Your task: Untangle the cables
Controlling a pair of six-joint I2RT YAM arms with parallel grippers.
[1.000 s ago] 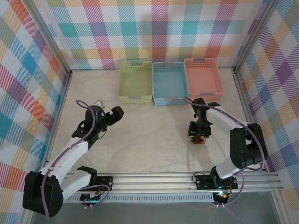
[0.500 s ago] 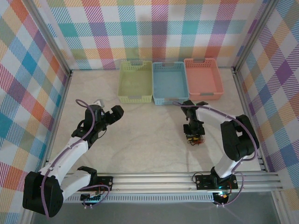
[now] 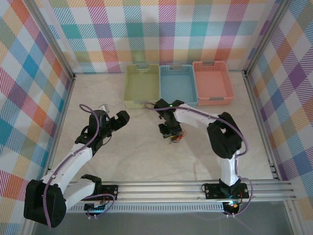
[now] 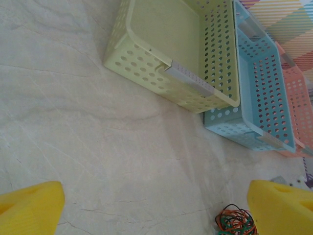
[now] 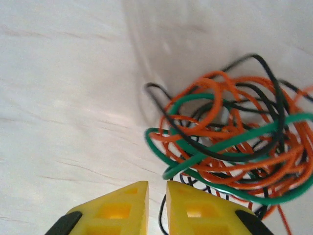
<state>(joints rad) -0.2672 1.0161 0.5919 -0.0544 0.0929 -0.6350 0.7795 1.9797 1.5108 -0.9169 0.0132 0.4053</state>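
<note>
The cables (image 3: 174,138) are a small knot of red-orange, black and green wires on the table's middle, in front of the blue basket. My right gripper (image 3: 168,131) reaches far left over them. In the right wrist view its yellow fingers (image 5: 122,208) are almost together, with a black strand caught in the narrow gap of the gripper (image 5: 157,200), and the cables (image 5: 230,142) spread just beyond. My left gripper (image 3: 116,121) stands open to the left, apart from the knot. In the left wrist view the cables (image 4: 235,220) lie beside its right finger (image 4: 283,205).
Three baskets stand in a row at the back: green (image 3: 142,103), blue (image 3: 188,103) and pink (image 3: 212,100). The green basket (image 4: 146,68) and the blue basket (image 4: 234,127) lie ahead of the left gripper. Metal rails border the table's sides and near edge.
My right gripper closed on the cables and dragged the knot from the right side of the table leftward to the middle. The left arm has stayed still.
</note>
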